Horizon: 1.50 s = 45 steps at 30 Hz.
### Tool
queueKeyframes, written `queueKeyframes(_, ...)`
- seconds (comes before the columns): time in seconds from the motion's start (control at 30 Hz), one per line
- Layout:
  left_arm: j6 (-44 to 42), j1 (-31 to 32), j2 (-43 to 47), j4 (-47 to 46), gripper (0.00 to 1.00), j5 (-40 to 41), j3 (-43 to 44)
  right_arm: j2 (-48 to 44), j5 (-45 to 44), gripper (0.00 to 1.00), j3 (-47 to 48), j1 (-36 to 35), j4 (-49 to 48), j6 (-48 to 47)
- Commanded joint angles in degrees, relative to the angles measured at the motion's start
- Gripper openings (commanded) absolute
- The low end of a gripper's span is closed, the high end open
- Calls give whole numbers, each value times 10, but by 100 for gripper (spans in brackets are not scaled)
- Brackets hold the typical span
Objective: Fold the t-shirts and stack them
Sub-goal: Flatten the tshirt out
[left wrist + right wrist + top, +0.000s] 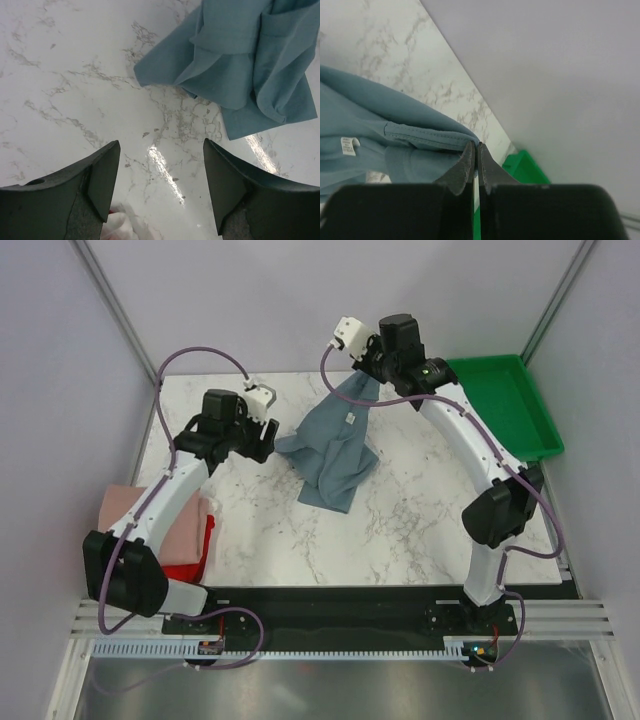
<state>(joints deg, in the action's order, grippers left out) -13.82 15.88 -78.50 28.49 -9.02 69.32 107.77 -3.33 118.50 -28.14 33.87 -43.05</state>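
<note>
A slate blue-grey t-shirt [335,445] hangs bunched from my right gripper [366,377], its lower part resting on the marble table. My right gripper [476,146] is shut on the shirt's edge near the collar [420,135]; the white neck label [348,145] shows. My left gripper [262,430] is open and empty, just left of the shirt; in its wrist view the shirt [245,60] lies ahead of the gripper [161,157]. Folded pale pink [128,506] and red [190,562] shirts are stacked at the table's left edge, partly under my left arm.
A green plastic tray [510,405] stands at the back right, also seen behind my right fingers [522,167]. Grey walls close the table on the left, back and right. Bare marble [400,530] lies in front of the shirt.
</note>
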Motion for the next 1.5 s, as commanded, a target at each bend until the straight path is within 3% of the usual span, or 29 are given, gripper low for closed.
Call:
queueKeyframes(0.0, 10, 3, -45, -31, 76, -21, -1, 20, -15, 0, -3, 34, -15, 27)
queueKeyframes(0.27, 11, 5, -239, -57, 78, -23, 82, 46, -11, 0, 3, 40, -15, 36)
queueKeyframes(0.67, 3, 2, -355, -114, 77, 28, 157, 54, -11, 0, 5, 41, -14, 46)
queueKeyframes(0.77, -5, 1, -386, -115, 67, 29, 181, 58, -13, 0, 4, 41, -14, 47)
queueKeyframes(0.8, -11, 0, -394, -111, 48, 25, 187, 60, -13, 0, 4, 41, -13, 49)
queueKeyframes(0.87, -14, -1, -399, -106, 23, 19, 198, 61, -18, 0, 5, 41, -13, 49)
queueKeyframes(0.9, -16, -2, -394, -105, 2, 18, 196, 57, -19, 0, 6, 41, -13, 48)
queueKeyframes(1.03, -22, -20, -323, -104, 2, 24, 173, 37, -30, 0, 4, 46, -13, 46)
queueKeyframes(1.2, -70, -51, -137, -106, 2, 12, 126, -37, -30, 0, -47, 63, -13, 97)
queueKeyframes(1.37, -101, -57, -22, -58, 2, -7, 122, -124, 32, 0, -123, 74, 1, 144)
queueKeyframes(1.47, -128, -57, 39, -20, 2, -65, 125, -171, 105, 0, -140, 74, 39, 163)
